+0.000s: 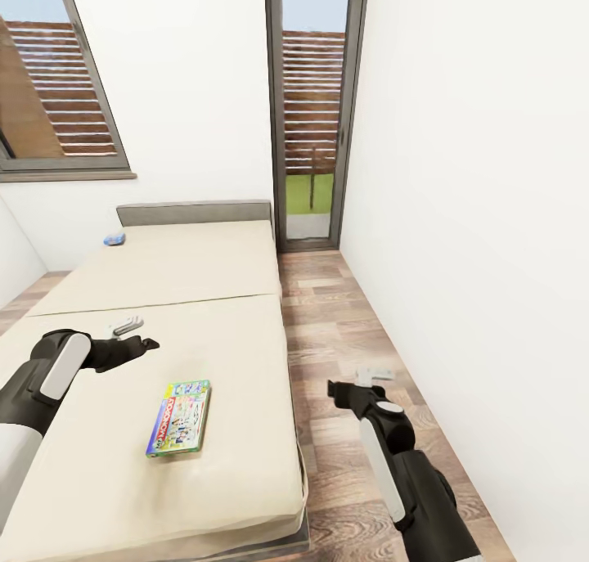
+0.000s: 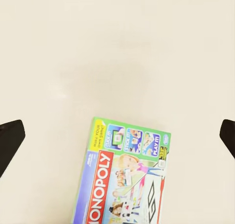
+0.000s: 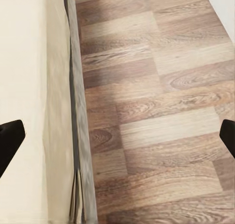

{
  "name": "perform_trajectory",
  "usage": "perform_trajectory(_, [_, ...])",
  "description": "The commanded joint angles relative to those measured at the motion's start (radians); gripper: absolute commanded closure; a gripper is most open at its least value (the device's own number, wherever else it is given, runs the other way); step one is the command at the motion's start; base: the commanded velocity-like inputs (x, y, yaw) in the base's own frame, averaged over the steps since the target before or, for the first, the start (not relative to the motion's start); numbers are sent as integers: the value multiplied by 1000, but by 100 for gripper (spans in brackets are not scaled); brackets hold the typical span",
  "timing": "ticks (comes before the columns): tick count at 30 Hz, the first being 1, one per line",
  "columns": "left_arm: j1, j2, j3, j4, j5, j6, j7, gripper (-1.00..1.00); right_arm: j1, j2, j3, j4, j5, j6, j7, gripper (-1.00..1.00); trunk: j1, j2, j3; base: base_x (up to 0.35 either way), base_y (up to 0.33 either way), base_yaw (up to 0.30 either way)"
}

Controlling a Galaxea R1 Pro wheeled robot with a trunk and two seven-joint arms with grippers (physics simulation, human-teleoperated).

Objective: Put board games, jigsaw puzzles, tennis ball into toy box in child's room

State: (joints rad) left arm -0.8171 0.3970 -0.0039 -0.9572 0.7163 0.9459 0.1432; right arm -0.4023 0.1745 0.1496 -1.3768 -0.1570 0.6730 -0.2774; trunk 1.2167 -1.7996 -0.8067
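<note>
Left end effector (image 1: pixel 129 326), fingers spread wide and empty, hovers over the bed (image 1: pixel 245 464) beside the green Monopoly box (image 1: pixel 179 417), apparently lining up a grasp. Right end effector (image 1: pixel 374 375), likewise wide and empty, hangs over the wood floor (image 1: pixel 343 333).

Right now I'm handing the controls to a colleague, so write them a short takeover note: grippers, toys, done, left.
Left gripper: open, empty, hovering over the bed.
Right gripper: open, empty, over the wooden floor beside the bed.
Green board game: flat on the mattress, near the left gripper, untouched.
Small blue board game: by the headboard.
Done: nothing visibly.
Left: pick up both games and box them.
</note>
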Motion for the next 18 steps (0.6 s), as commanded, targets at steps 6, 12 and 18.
perform_trajectory(6, [-1, 1, 5, 0, 14, 4, -24, -100, 31, 0, 3, -54, -13, 36, -8, -100, 0, 0, -1, 0, 0, 0])
perform_trajectory(12, [-1, 2, 5, 1, 10, 4, -85, -100, 37, 0, 5, -66, -13, 44, -8, -100, 0, 0, -1, 0, 0, 0])
perform_trajectory(18, [-1, 6, 10, 42, 11, 1, -108, -100, 38, 0, 4, -69, -13, 44, -8, -100, 0, 0, -1, 0, 0, 0])
